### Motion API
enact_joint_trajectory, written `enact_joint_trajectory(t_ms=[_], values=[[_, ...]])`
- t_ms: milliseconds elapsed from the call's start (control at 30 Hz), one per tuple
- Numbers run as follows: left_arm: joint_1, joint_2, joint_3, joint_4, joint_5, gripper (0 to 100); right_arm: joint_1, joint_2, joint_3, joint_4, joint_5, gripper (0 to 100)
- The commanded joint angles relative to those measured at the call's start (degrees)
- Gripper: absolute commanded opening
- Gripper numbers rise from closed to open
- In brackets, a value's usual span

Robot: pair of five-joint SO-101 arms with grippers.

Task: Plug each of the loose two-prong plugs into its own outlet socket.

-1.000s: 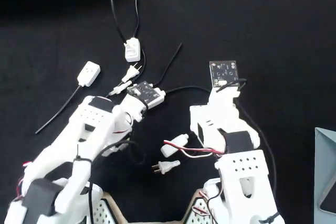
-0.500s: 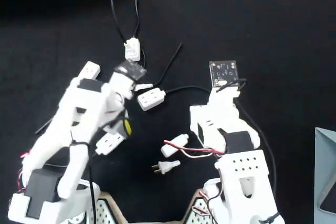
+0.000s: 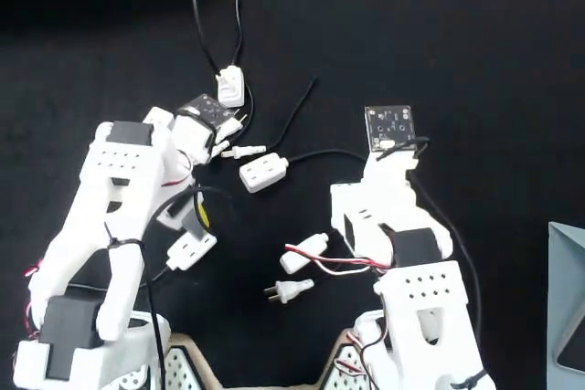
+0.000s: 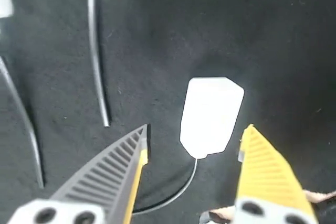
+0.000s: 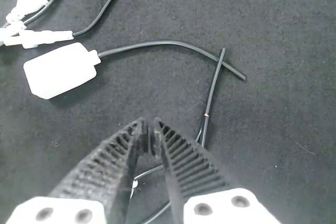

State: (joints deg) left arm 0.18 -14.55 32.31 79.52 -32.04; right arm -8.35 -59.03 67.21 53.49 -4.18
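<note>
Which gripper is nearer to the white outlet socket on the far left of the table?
Left. The left gripper hangs just above the outlet socket, open fingers on either side of it. The right gripper is far off, shut, above a black cable.

You have no legible text, label, brand or number to read on this table. The dark square board (image 3: 388, 127) on the right arm shows pale marks too small to make out; the white outlet socket (image 4: 210, 114) shows a plain face.
</note>
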Motion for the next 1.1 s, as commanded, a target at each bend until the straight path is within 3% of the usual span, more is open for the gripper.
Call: enact_joint_trajectory(t_ms=[0,233,533,633,867,1067], values=[[-2.0,0.1,0.0,-2.7,-0.7,23,-0.9,-0.7,-0.4,-0.8,0.4,2.1],[-5.2,0.7,5.5,-10.4,-6.0,20,-0.9,-0.7,-0.4,-0.8,0.4,2.1],[-5.7,0.1,17.1,-24.0,-6.0,20,-0.9,-0.7,-0.4,-0.8,0.4,2.1],[-7.4,-0.4,13.6,-22.1,-5.8,20,-0.9,-0.7,-0.4,-0.8,0.4,2.1],[-8.2,-8.5,4.8,-5.9,-5.9,20,-0.9,-0.7,-0.4,-1.0,0.4,2.1],[-3.0,-19.7,10.1,-0.2,-5.6,20,-0.9,-0.7,-0.4,-1.0,0.4,2.1]])
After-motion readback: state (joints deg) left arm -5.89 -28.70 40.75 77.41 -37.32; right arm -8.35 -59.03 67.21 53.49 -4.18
